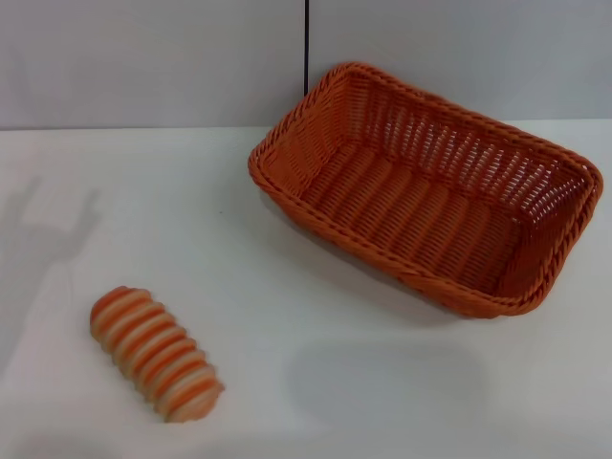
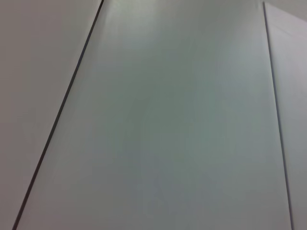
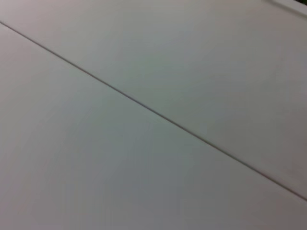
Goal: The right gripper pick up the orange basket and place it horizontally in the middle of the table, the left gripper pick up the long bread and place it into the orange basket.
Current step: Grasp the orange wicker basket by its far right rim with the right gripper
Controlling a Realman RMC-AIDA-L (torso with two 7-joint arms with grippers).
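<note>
The orange basket (image 1: 428, 186) is a large woven rectangle standing empty on the white table (image 1: 287, 287) at the right rear, turned at a slant, its near right corner close to the right edge of the head view. The long bread (image 1: 156, 353), striped orange and cream, lies near the front left, also at a slant. Neither gripper appears in any view. Both wrist views show only pale flat panels with thin dark seams.
A grey-white wall with a dark vertical seam (image 1: 306, 43) runs behind the table. A faint arm-like shadow (image 1: 48, 229) falls on the tabletop at far left. Bare tabletop lies between bread and basket.
</note>
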